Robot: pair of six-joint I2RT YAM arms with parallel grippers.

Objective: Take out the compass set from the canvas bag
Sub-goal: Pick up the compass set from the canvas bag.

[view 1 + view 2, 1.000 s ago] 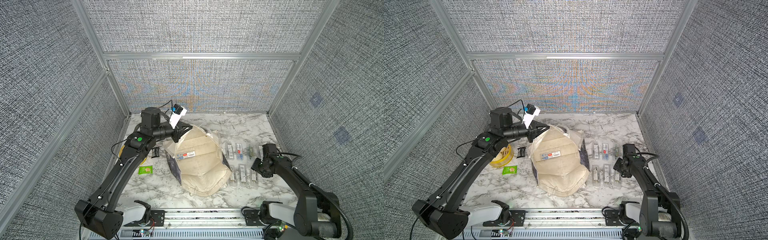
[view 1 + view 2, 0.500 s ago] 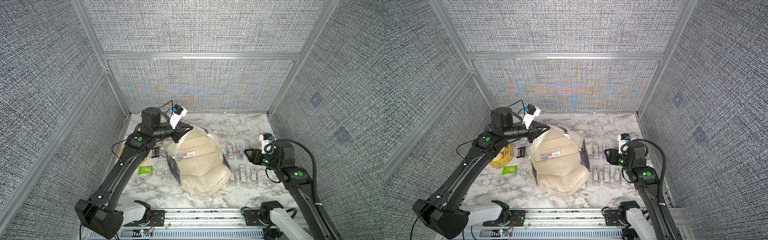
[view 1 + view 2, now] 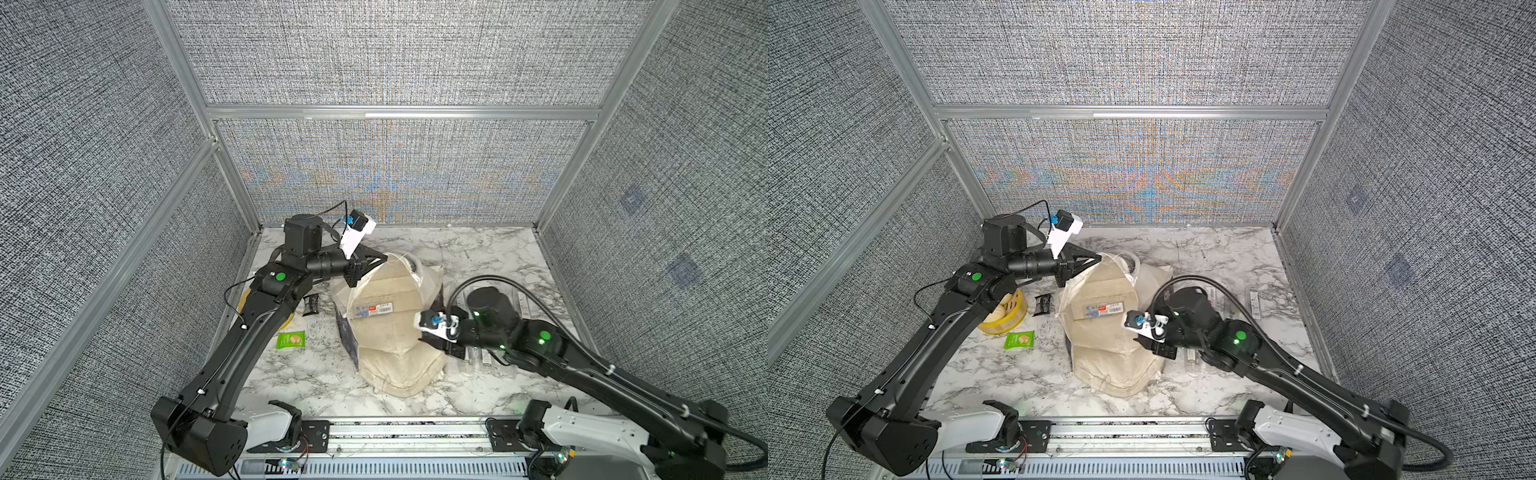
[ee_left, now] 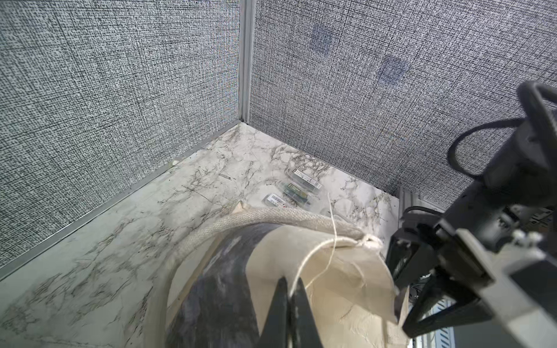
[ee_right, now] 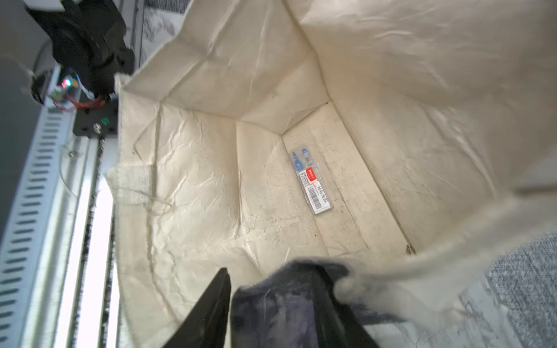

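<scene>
The marble counter [image 3: 478, 257] carries the canvas bag [image 3: 390, 328], a cream tote standing slumped near the middle with its mouth pulled open; a dark printed panel shows on its outside in the left wrist view [image 4: 223, 286]. The left arm reaches over from the near left, and the left fingers [image 4: 278, 304] are clenched together on the bag's far rim, a loose thread running past their tips. The right arm comes in low from the other side. The right fingers [image 5: 211, 307] stand apart astride the near rim, dark printed cloth lying between them; whether they press it I cannot tell. A yellow tape roll [image 3: 1005, 313] sits by the left arm, with a small black item [image 3: 311, 304] and a green packet [image 3: 291, 340] near it. Several clear cases [image 4: 297, 192] lie on the counter beyond the bag. The compass set [image 5: 312, 180], a clear case with blue parts and a red and white label, lies flat on the bag's bottom, inside, well apart from both pairs of fingers
</scene>
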